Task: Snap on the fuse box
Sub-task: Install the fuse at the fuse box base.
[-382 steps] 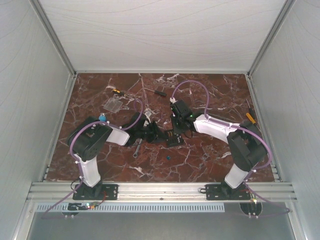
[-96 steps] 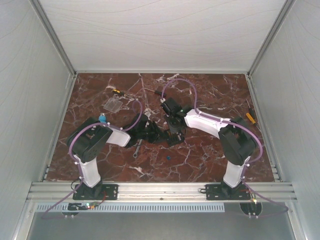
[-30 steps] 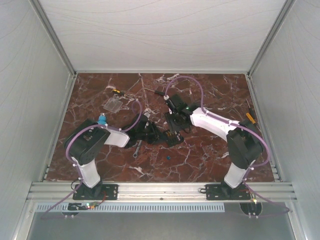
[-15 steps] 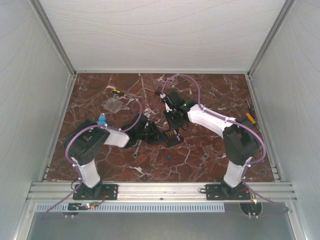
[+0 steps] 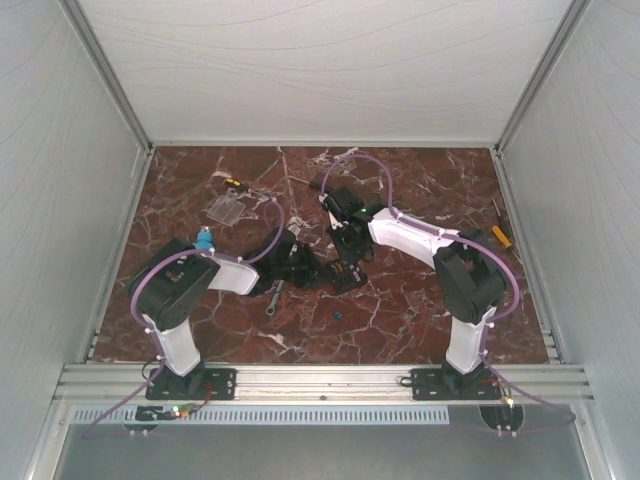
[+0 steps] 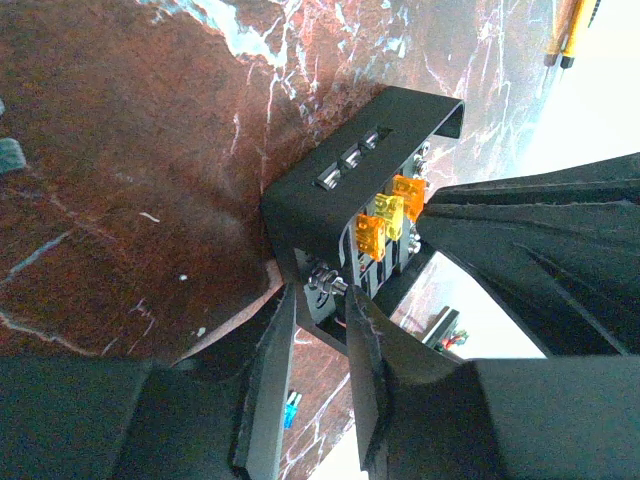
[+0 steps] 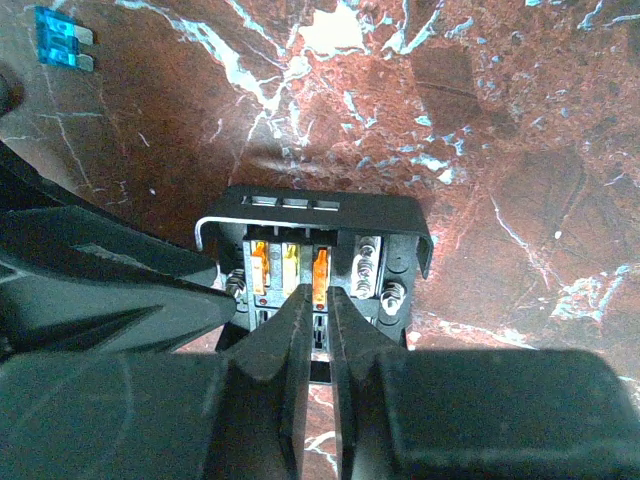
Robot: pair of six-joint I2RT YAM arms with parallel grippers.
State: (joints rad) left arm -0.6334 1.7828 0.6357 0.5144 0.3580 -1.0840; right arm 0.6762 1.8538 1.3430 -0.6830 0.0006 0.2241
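On table: one fuse box, two orange fuses and one yellow fuse inside

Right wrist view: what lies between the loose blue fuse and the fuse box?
Only bare marble table. The blue fuse lies apart from the fuse box, and the right wrist view shows nothing on the stretch between them.

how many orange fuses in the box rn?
2, on either side of a yellow one in the fuse box: left fuse, right fuse at the right gripper tips. Others may be hidden under the gripper.
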